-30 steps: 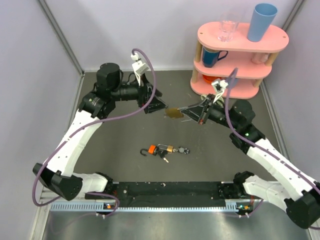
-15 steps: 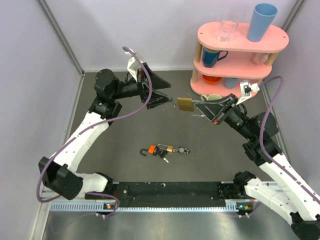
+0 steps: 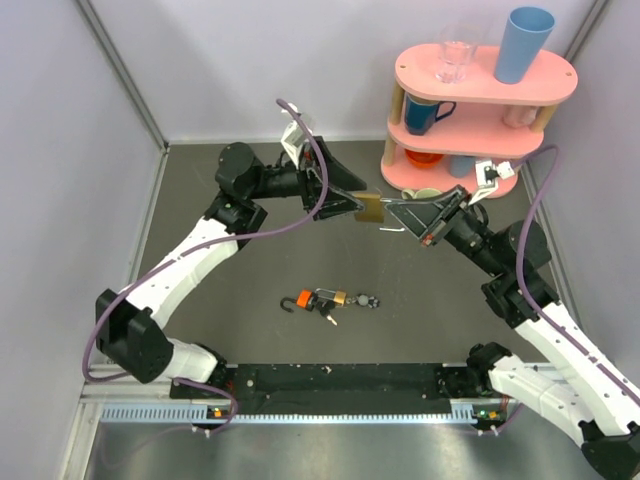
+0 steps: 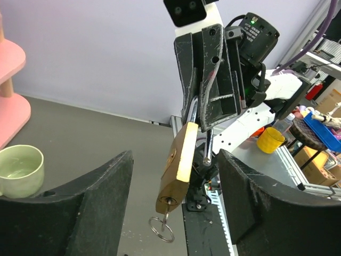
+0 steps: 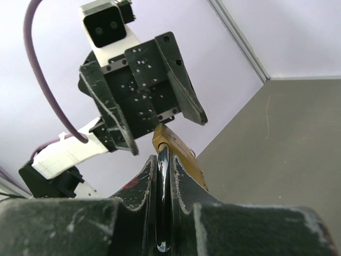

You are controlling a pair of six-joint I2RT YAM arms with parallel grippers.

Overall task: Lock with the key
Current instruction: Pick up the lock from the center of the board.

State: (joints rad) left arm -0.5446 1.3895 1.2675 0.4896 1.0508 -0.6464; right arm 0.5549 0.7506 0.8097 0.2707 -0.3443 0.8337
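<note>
Padlock hangs by its shackle in the clamped right gripper, presenting its key between the left gripper's wide jaws.

Table: orange padlock, key bunch, pink shelf.

Pale lilac walls enclose a dark grey worktop under even light. A pink three-tier shelf stands at upper right. A metal rail, seemingly aluminium, crosses the bottom of the frame.
</note>
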